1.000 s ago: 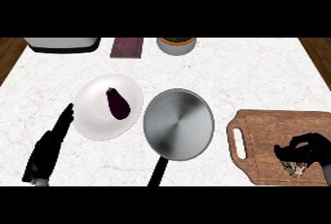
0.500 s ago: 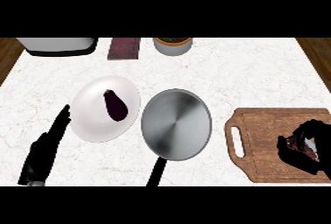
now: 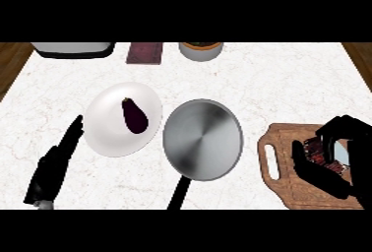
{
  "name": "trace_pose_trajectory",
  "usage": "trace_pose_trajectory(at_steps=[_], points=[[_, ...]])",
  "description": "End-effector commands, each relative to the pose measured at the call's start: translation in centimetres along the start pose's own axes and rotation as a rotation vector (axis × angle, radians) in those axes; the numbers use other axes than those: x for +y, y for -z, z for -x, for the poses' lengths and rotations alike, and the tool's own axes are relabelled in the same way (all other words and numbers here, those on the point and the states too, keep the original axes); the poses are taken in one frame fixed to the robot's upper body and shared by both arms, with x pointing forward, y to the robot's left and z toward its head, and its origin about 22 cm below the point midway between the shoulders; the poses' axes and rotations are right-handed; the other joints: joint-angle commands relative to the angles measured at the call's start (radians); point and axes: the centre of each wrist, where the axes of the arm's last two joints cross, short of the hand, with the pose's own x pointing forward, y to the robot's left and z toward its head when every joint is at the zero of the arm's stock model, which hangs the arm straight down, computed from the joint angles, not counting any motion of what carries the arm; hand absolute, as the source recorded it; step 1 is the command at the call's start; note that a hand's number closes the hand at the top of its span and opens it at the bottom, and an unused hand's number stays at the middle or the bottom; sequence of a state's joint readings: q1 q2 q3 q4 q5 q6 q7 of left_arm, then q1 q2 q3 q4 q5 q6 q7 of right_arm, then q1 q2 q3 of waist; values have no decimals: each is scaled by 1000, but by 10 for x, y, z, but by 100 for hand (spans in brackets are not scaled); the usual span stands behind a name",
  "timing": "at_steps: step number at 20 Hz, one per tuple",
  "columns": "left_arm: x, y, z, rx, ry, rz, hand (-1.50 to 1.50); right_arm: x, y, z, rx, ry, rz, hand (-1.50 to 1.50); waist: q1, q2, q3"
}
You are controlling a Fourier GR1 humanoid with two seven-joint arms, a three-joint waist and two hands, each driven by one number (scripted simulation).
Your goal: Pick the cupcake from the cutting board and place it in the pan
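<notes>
The left hand (image 3: 54,165) rests at the counter's left edge, fingers straight and together, beside a white plate (image 3: 109,135) that carries an eggplant (image 3: 134,115). Right of the plate, the pan (image 3: 202,139) sits with its handle toward the lower edge. Farther right lies the board (image 3: 280,170). Above it the right hand (image 3: 323,170) curls around the cupcake (image 3: 321,153): the thumb is at the cupcake's left, the fingers arch over its top and right, and only part of it shows between them.
</notes>
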State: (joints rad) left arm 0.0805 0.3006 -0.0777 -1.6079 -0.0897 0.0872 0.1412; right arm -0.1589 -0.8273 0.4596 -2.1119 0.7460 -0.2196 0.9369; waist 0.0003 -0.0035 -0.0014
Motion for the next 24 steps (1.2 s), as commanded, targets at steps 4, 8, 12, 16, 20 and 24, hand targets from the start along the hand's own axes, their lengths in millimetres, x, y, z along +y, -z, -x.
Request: trace_pose_trajectory(at_steps=[4,8,12,16,20,24], points=[[-5,1,4,-16,5,10,0,18,34,-65,-51,150,-55,150,26,7,1],[-3,-1,4,-16,12,13,0,57,54,-98,-33,195,-91,150,24,7,1],[-25,-6,1,-18,-1,22,0,100,74,-116,-15,253,-176,150,30,10,2],[0,4,-4,-32,2,29,0,146,83,-135,0,205,-264,150,35,12,1],[-7,14,-14,-26,3,37,0,180,100,-137,-9,122,-329,150,36,16,2],[-12,5,-14,-34,9,19,0,193,97,-135,86,296,-498,150,44,17,3]])
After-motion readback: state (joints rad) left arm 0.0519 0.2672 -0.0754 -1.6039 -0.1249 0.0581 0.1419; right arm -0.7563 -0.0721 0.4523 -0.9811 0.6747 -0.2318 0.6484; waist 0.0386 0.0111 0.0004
